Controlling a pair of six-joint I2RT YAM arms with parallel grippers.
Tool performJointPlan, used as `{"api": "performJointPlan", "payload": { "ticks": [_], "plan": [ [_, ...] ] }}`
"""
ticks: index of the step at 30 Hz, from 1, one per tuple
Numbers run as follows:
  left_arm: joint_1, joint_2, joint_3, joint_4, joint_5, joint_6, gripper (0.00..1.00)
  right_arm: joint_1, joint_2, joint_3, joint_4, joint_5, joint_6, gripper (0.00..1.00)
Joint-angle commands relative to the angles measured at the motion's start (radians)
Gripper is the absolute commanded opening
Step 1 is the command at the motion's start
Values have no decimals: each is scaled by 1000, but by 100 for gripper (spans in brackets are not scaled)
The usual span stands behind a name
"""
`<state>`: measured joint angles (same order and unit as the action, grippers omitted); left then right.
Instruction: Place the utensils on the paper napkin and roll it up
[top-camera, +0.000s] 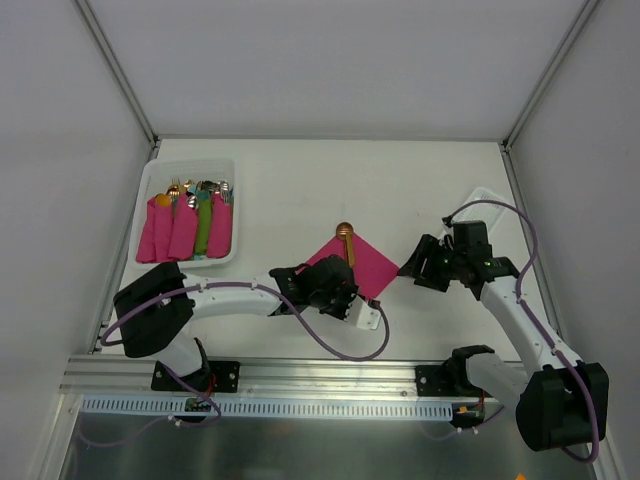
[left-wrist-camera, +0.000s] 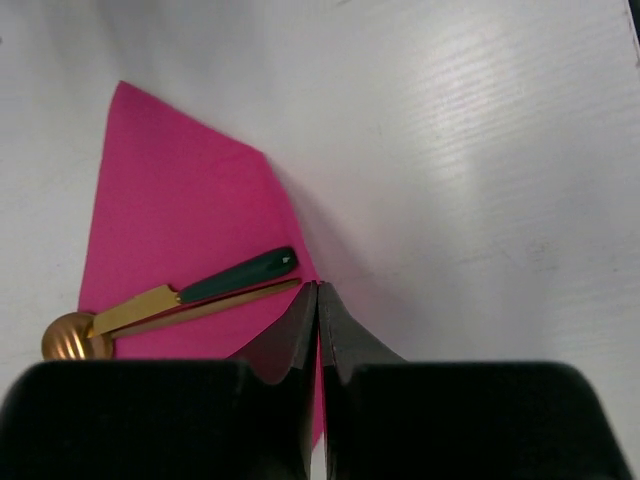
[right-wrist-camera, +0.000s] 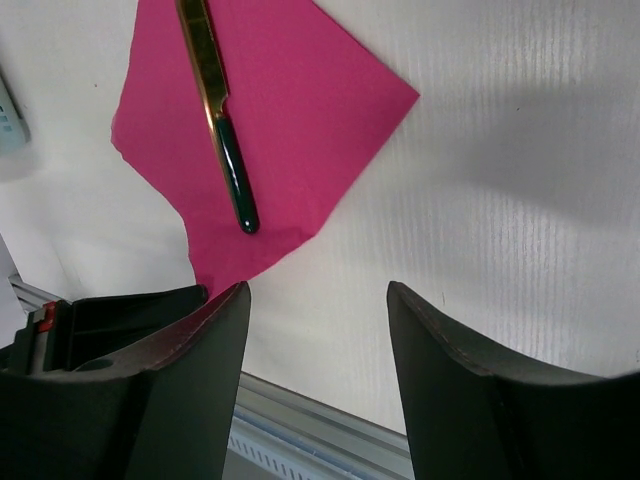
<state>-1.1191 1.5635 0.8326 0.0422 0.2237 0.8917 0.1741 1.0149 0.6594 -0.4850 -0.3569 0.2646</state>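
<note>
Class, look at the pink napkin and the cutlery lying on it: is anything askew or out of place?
Yes. The spoon bowl sticks out past the paper napkin's corner onto the table, so the utensils are not wholly on it. The shut left claw pinches the handle-end corner, leaving that edge uneven.

One pink napkin (top-camera: 372, 264) is lying on one table (top-camera: 300, 180), carrying two utensils: one spoon (top-camera: 344, 230) and one knife (left-wrist-camera: 240, 275). One tray (top-camera: 190, 165) is holding five rolled bundles, four pink bundles (top-camera: 183, 235) and one green bundle (top-camera: 203, 232). Two arms (top-camera: 230, 292) are reaching over the table.
</note>
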Motion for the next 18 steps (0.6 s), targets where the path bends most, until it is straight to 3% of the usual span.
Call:
{"api": "performJointPlan", "payload": {
  "ticks": [1,7,18],
  "plan": [
    [24,-30,69,-38,60,-95,0,-7,5,2,-3,-24,-27,60],
    [116,29,158,-76,114,-114,0,-7,19,-10,9,-54,-30,57],
    [174,162,235,-104,175,-134,0,19,68,-70,143,-174,37,29]
  ]
}}
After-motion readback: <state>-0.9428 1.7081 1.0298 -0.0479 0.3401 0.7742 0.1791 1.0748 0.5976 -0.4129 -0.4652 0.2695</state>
